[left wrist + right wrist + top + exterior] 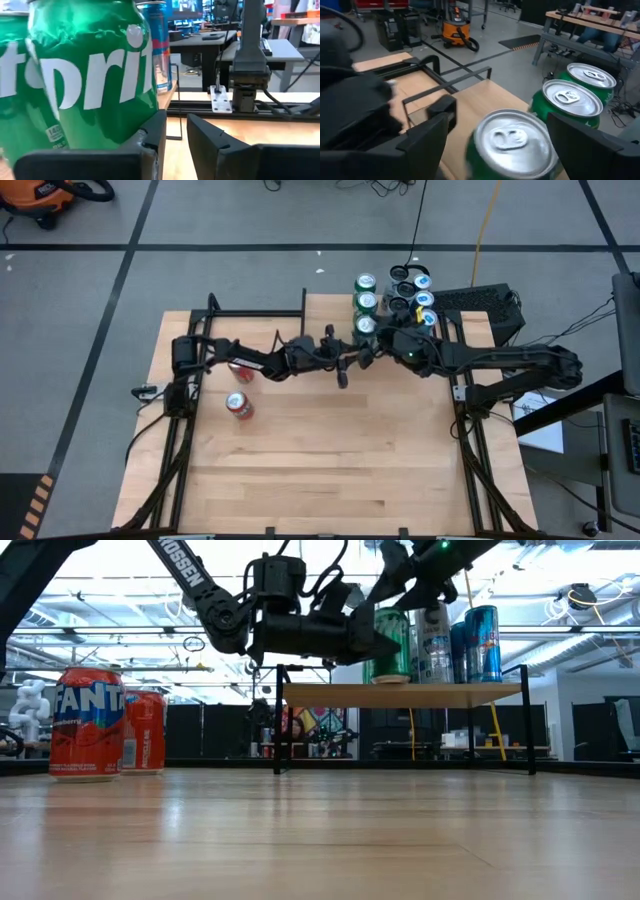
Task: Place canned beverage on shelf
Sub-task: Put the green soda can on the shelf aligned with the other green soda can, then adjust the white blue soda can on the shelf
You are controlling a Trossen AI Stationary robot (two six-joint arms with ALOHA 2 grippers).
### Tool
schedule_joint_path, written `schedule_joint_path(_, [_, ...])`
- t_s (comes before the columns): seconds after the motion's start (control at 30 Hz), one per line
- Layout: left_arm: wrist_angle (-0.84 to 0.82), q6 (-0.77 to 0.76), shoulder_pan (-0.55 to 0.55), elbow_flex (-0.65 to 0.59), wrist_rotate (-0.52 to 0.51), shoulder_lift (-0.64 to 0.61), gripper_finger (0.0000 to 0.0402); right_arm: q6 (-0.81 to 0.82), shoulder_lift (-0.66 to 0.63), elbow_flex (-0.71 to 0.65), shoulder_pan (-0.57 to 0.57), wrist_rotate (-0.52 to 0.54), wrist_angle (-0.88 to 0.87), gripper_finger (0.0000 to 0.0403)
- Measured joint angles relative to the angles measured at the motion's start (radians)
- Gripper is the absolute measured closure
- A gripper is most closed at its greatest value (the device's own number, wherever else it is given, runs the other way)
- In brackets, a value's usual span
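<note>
The Sprite can (95,75) fills most of the left half of the left wrist view, its top cut off by the frame, its base hidden behind the gripper finger, its lettering clipped at the side. Behind it a blue can (159,45) shows only a sliver. In the right wrist view the nearest green can (512,145) is blurred and runs off the bottom edge. From above, the shelf (340,310) is mostly buried under both arms and the cans. In the low view a second red can (147,730) sits half hidden behind the Fanta can (88,725), RECYCLE readable on its side.
</note>
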Motion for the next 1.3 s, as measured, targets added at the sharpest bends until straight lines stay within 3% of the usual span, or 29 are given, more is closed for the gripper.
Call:
schedule_joint_path(0.37, [-0.003,-0.007,0.025,0.0,-0.016,0.0,0.0347,-0.035,-0.095,0.0,0.053,0.002,-0.014,0.0079])
schedule_joint_path(0.47, [-0.003,-0.006,0.025,0.0,-0.033,0.0,0.0348,-0.058,-0.127,0.0,0.053,0.045,-0.027,0.0079])
schedule_joint_path(0.57, [-0.003,-0.007,0.029,0.0,-0.061,0.0,0.0348,-0.054,-0.162,0.007,0.046,0.112,-0.094,0.0079])
schedule_joint_path(0.97, [0.006,-0.007,0.04,0.0,-0.116,-0.003,0.0348,-0.024,-0.187,0.232,0.039,0.104,-0.435,0.0082])
schedule_joint_path(1.13, [-0.023,-0.006,0.005,-0.003,-0.119,-0.02,0.0348,-0.012,-0.179,0.347,0.011,0.097,-0.585,0.0119])
schedule_joint_path(1.3, [-0.061,-0.005,-0.044,-0.019,-0.201,-0.059,0.0348,0.047,-0.154,0.436,-0.085,-0.057,-0.733,0.0184])
